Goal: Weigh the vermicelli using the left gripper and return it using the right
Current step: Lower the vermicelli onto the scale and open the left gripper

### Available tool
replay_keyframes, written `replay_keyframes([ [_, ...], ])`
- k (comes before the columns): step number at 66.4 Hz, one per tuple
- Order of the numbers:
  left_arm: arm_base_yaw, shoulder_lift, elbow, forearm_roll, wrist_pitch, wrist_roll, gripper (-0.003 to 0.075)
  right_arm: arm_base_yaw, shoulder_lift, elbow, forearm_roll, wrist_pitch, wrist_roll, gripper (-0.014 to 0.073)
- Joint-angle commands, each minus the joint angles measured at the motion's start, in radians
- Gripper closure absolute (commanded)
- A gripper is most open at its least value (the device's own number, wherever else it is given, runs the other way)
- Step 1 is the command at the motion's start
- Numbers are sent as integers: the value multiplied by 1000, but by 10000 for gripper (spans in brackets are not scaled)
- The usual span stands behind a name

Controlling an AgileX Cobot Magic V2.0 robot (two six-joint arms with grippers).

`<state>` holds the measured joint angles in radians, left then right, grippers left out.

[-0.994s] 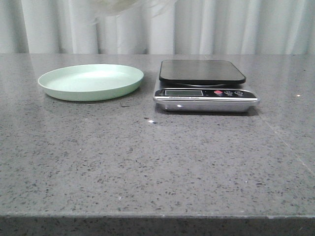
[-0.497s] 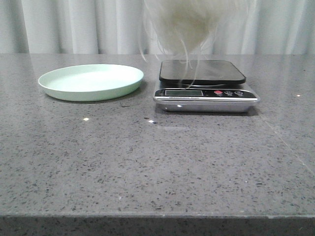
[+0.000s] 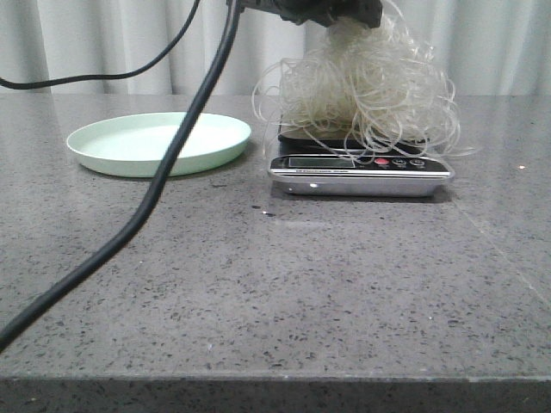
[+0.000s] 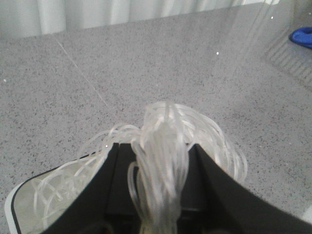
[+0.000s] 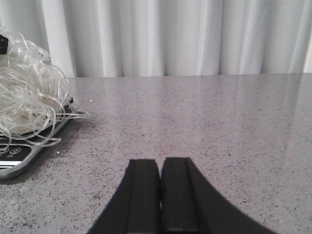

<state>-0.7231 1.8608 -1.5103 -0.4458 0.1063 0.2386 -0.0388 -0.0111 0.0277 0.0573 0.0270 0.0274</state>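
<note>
One left tool pinches the noodles tight and sets them on the scale to weigh them, while the right tool waits closed and empty above the surface.

Even, soft, bright light throughout, faint glare on the speckled grey stone tabletop, and the translucent whitish noodle strands blur close to the left wrist lens.
</note>
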Motion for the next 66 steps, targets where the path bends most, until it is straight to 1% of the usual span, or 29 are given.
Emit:
replay_keyframes([
  [1,-7,-48,-41,-1,-54,2,584,-4,-15,-8,-9,-74,0,444],
  [13,-7,-50,-41,-1,-53,2,578,-4,-15,-8,-9,-74,0,444],
  [17,-7,-58,-41,-1,-53,2,554,-4,-15,-8,-9,-74,0,444],
  [24,-5,-73,-41,-1,-53,2,442,-4,-15,-8,-9,-74,0,444],
  [28,-3,-83,-41,-1,-52,2,343,-4,-15,-8,-9,-74,0,444],
  [30,-1,-89,-41,-1,-49,2,306,-4,-15,-8,-9,-74,0,444],
  [36,4,-112,-41,-1,-35,2,220,-4,-15,-8,-9,-74,0,444],
  [44,22,-157,-41,2,16,2,211,-4,-15,-8,-9,-74,0,444],
  [56,84,-251,-41,53,151,2,211,-4,-15,-8,-9,-74,0,444],
  [66,152,-356,-41,157,253,2,211,-4,-15,-8,-9,-74,0,444],
])
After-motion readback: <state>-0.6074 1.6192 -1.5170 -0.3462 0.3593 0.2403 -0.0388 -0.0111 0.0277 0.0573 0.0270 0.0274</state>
